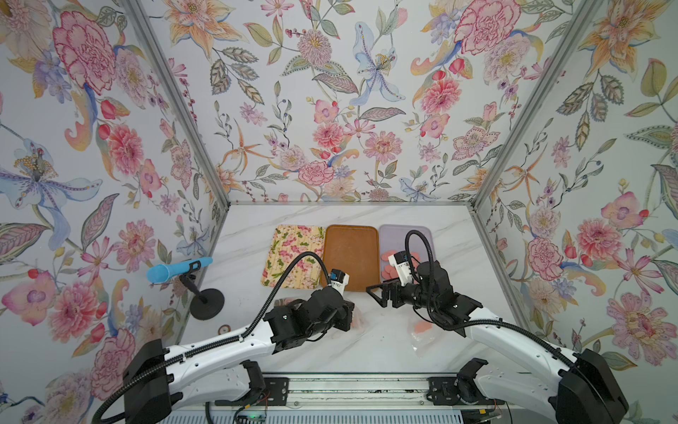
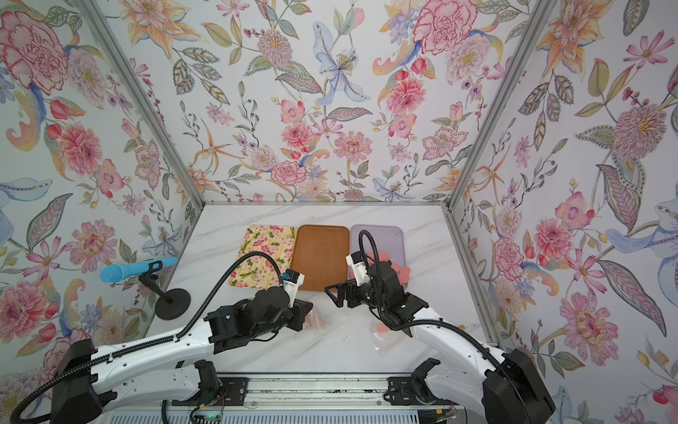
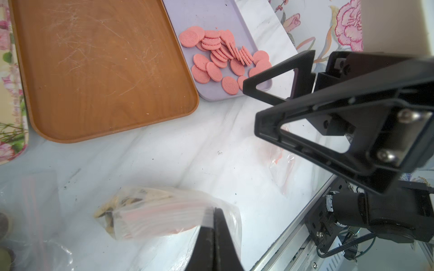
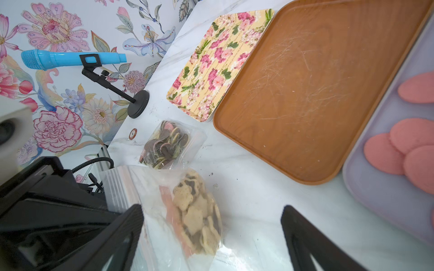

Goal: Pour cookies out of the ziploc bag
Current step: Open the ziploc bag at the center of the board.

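Note:
A clear ziploc bag (image 4: pixel 195 211) of cream and dark-brown flower-shaped cookies (image 4: pixel 190 204) hangs in the air over the marble table. My left gripper (image 3: pixel 215 211) is shut on one edge of this bag (image 3: pixel 150 211). In both top views the bag (image 1: pixel 357 319) (image 2: pixel 317 319) pokes out past that gripper. My right gripper (image 4: pixel 212 218) is open, its fingers (image 4: pixel 131 223) spread wide to the right of the bag, holding nothing. Pink round cookies (image 3: pixel 220 54) lie loose on the lilac tray (image 1: pixel 396 235).
A second bag of dark patterned rounds (image 4: pixel 166 143) lies left of the held one. A slack, crumpled bag (image 1: pixel 422 337) lies under my right arm. A brown tray (image 1: pixel 350 253) and a floral tray (image 1: pixel 293 253) stand behind. A blue microphone on a stand (image 1: pixel 179 270) is at the left wall.

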You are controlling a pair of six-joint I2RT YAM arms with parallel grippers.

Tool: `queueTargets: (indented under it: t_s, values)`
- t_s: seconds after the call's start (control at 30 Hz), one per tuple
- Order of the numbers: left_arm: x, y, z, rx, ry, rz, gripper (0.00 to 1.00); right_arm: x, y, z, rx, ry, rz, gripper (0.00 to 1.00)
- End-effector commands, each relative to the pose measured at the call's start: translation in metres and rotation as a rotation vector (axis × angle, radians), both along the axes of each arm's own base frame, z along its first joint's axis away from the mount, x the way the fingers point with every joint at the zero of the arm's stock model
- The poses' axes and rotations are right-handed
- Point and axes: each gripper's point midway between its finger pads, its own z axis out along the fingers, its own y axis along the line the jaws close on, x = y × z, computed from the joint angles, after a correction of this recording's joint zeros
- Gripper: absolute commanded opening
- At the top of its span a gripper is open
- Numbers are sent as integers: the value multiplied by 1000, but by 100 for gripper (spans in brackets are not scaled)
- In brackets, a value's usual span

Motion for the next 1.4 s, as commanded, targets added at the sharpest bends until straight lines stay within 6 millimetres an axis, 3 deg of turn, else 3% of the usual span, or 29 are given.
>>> queueTargets:
  t_s: [0.0,0.27,0.37,0.53,0.8,0.97,1.07,1.23,1.37]
  values:
    - [6,-2,2,28,-18,-56,0,-6,-16,-15,-59,16,-10,95]
    - [31,23,-35,174,15,-16,0,-20,-3,-21,-38,-21,126,94]
    - [36,20,-25,180,-6,-18,0,-24,8,-20,-20,-18,189,92]
    - [30,-6,11,60,-34,-103,0,-17,10,-25,-54,-8,155,92]
    - [5,-43,42,-18,-24,-241,0,-4,-33,-18,-71,-36,-46,92]
    - [-8,-52,49,-33,4,-269,0,-7,-45,-10,-64,-51,-70,92]
    - [-4,-42,24,52,40,-229,0,-11,-43,-7,-53,-63,-47,92]
    - [8,-15,-51,291,130,-155,0,-17,-38,-14,-50,-58,6,92]
    - [15,-5,-69,374,140,-109,0,-22,-33,-16,-32,-52,45,91]
